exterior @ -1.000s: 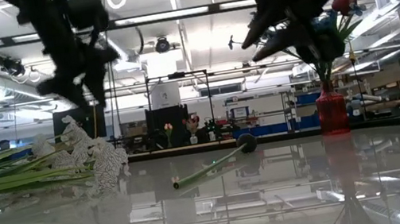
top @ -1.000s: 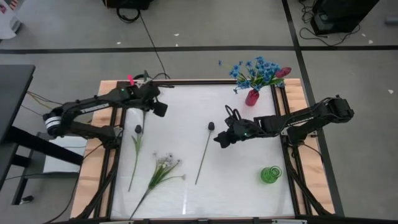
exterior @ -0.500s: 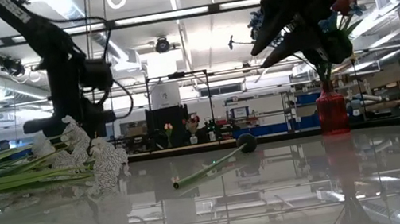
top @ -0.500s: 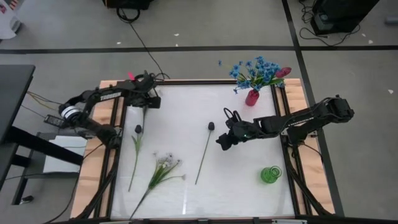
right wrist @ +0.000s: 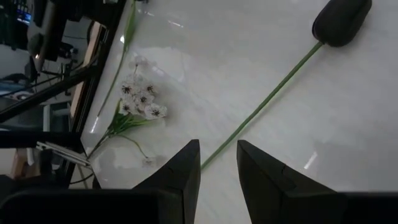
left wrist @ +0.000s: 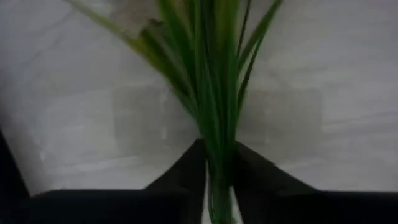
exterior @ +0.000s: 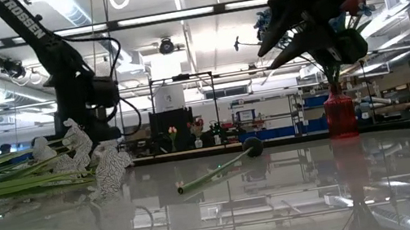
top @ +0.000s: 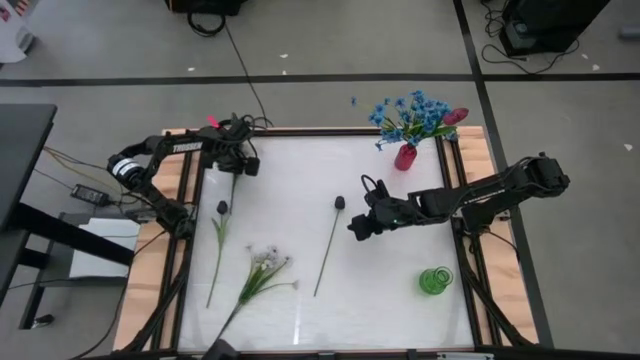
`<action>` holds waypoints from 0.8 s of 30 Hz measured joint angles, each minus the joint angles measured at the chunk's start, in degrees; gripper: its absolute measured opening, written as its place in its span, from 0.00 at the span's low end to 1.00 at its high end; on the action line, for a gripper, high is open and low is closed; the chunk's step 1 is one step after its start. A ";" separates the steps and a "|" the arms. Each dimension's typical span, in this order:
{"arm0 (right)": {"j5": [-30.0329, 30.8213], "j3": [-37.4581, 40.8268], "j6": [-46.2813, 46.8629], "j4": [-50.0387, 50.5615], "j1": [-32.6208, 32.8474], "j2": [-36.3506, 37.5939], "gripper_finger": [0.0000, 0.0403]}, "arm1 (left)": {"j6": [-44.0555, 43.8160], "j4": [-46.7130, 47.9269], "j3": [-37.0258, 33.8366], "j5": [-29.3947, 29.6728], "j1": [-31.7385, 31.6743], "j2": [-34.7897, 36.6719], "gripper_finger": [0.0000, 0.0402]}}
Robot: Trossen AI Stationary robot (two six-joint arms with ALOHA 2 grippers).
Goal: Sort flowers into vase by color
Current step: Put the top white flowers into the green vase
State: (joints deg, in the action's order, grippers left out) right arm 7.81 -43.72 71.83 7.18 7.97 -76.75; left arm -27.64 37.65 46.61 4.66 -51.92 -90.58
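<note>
- Currently, the right gripper (top: 357, 226) hangs above the table (top: 290, 180) with its fingers spread and nothing between them, just beside the dark-bud flower (top: 329, 247).
- That flower lies flat near the table's middle. Its bud (right wrist: 341, 22) points to the far edge and its thin stem (right wrist: 267, 99) runs toward the near edge.
- The likely step is the approach to pick this stem.
- Turn the wrist so the fingers straddle the stem crosswise, then lower until the tips nearly touch the glossy top. A stem this thin can easily slip under them.
- Grip closer to the bud, so the long tail hangs down for insertion.
- The red vase (top: 405, 156) stands at the far right and already holds blue clusters (top: 405, 112) and a red-pink bud (top: 455, 116). These overhang the lift path, so keep clear of them.
- The green vase (top: 435, 281) stands at the near right, well apart.
- The white cluster (top: 265, 262) and a second dark-bud flower (top: 217, 250) lie on the left half, away from the grasp.
- The left gripper (top: 240, 160) is closing at the far left corner. Green stems fill its wrist view, between its closing fingers.
</note>
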 joint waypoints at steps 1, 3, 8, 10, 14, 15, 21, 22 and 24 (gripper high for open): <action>0.03 0.00 0.00 -0.01 0.00 0.00 0.28 | 0.35 -0.13 -0.08 -0.10 0.05 0.34 0.13; 0.12 0.00 -0.14 -0.31 0.00 0.00 0.28 | 1.27 -0.20 -0.15 -1.01 0.12 1.17 0.06; 0.08 0.00 -3.88 -4.94 0.11 0.00 0.28 | 0.30 -0.67 -0.22 -9.29 1.43 6.21 0.03; 0.04 0.00 -5.94 -8.08 -0.33 0.09 0.28 | -0.46 -2.19 -0.22 -12.80 2.81 8.92 0.04; 0.09 0.00 -9.37 -13.76 -2.88 0.22 0.29 | -0.83 -8.97 -0.21 -21.22 7.59 15.82 0.04; -0.45 0.00 -11.02 -14.88 -3.64 0.22 0.29 | -0.79 -11.50 -0.20 -23.15 9.14 17.47 0.04; -3.98 0.00 -19.89 -23.67 -6.62 0.44 0.29 | -0.21 -29.47 -0.13 -29.48 19.96 25.61 0.04; -3.94 0.00 -21.03 -26.08 -7.02 0.50 0.29 | -0.17 -32.28 -0.13 -29.58 21.78 26.31 0.04; -4.02 0.00 -22.98 -30.01 -8.14 0.57 0.29 | -0.19 -37.53 -0.13 -29.37 25.36 26.91 0.04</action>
State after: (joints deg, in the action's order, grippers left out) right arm 3.79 -43.72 48.85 -22.83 -0.18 -76.18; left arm -27.83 0.11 46.48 -24.71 -26.56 -63.68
